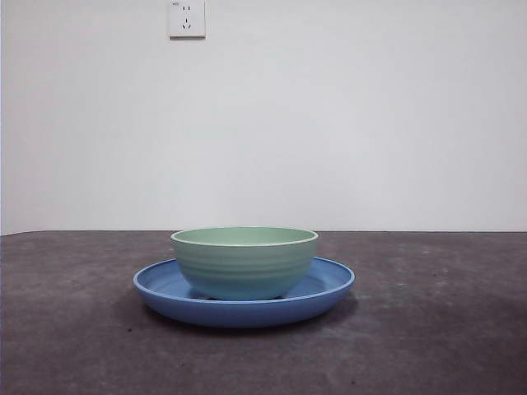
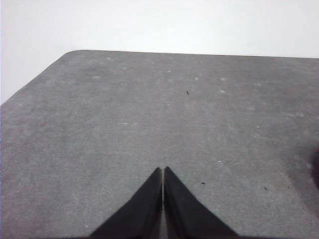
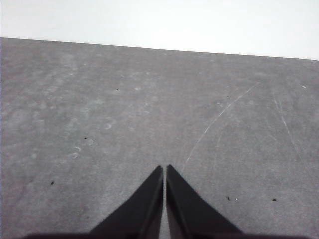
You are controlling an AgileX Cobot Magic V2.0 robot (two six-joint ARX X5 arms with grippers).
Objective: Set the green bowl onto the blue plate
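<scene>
Though sitting upright inside blue plate (image 1: 156, 286) already, green bowl (image 1: 244, 262) looks rigid, light, smooth (likely slippery); best pinched across the thin rim. Nowhere near either pair of jaws: left gripper (image 2: 163, 169) and right gripper (image 3: 164, 168) closed together, empty, over bare table (image 2: 149, 109).

No readable text, label, brand, number or sign anywhere.
</scene>
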